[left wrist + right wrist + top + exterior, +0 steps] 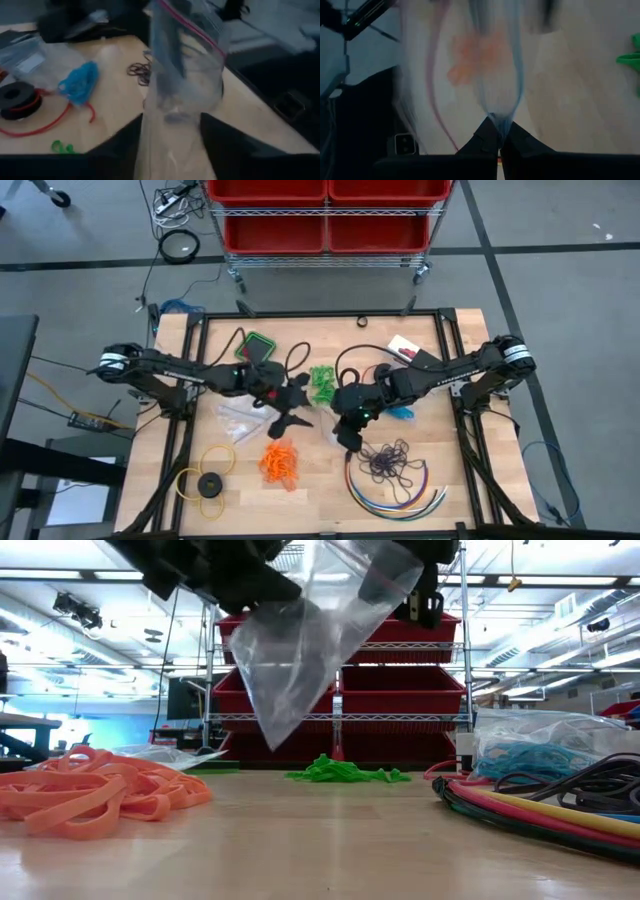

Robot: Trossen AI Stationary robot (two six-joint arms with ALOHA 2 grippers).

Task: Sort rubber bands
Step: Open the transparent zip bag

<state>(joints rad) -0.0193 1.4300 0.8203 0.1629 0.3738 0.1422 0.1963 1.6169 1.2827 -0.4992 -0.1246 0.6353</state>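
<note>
The right gripper is holding a clear zip bag (310,635) up mid-table: right gripper (498,131) clenched on its edge, left gripper (172,135) spread around it. Orange bands (281,463), green bands (322,380), purple bands (393,461) are lying loose on the table; blue bands (530,756) are sitting bagged.

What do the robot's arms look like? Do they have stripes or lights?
Both arms are dark and jointed. The left arm and right arm each wear white bands near the outer end. A small green light glows near the right pincer. Each pincer's fingers are dark.
</note>
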